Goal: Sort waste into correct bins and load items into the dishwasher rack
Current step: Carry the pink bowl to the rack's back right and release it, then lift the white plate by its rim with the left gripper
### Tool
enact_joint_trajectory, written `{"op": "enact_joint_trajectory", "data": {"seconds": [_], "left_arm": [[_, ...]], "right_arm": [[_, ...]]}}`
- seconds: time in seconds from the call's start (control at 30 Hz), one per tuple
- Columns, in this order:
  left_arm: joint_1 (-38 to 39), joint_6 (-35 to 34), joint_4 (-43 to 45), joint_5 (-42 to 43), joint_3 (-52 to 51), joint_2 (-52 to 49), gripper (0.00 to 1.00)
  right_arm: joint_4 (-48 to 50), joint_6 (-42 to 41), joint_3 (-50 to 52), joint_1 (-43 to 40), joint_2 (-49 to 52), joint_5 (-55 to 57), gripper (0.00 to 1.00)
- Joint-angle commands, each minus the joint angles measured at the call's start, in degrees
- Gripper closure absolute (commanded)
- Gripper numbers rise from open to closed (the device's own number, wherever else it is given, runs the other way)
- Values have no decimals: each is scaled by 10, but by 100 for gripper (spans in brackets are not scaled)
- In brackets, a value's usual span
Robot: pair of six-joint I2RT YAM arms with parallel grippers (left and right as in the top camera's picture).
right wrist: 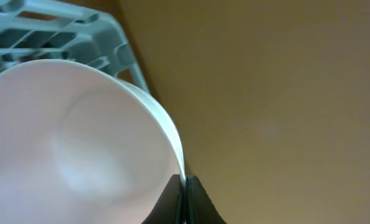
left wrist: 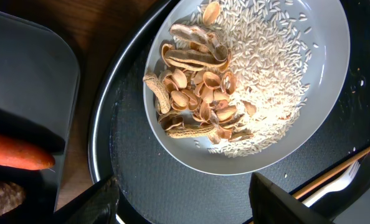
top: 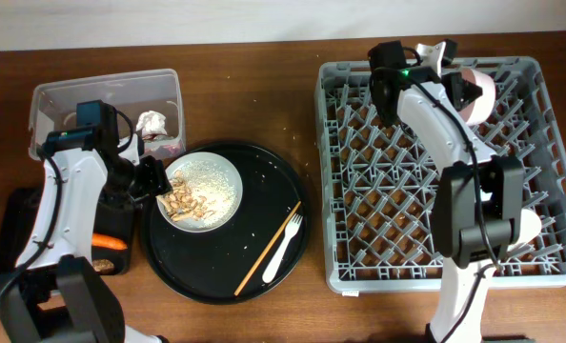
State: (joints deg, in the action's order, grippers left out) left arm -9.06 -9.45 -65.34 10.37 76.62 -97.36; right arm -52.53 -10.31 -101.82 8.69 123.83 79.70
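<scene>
White plastic fork (top: 275, 262) and wooden chopstick (top: 253, 270) lie side by side on the round black tray (top: 216, 272), near-right part. Carrot piece (top: 110, 243) sits just left of that tray, at the shallow black tray's (top: 11, 238) right edge. Left gripper (left wrist: 185, 199) hovers over the round tray's left side by the white plate (left wrist: 309, 74), jaws apart, nothing held. Shells (left wrist: 197, 93) and rice are on the plate. Clear tub (top: 73, 95) is beyond the tray, far-left, with the paper wad (top: 152, 122) inside. Grey rack (top: 550, 171) is right of the tray. Right gripper (right wrist: 184, 186) is clamped on the white bowl's (right wrist: 79, 143) rim at the rack's far edge.
</scene>
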Motion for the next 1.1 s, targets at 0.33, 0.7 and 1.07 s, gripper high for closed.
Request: {"op": "enact_joint_trajectory", "data": {"seconds": [0.33,0.7,1.07], "left_arm": [[2,-3,2,8,3,12,34],[2,-3,5,8,3,12,34],[147,-3,27,8,3,12,33]], "right_arm": [[-24,-6,7,16,14,-89,79],[-211,-142,6,85,-66,-231,11],[-302,-5,6,-137,-287,-800,2]]}}
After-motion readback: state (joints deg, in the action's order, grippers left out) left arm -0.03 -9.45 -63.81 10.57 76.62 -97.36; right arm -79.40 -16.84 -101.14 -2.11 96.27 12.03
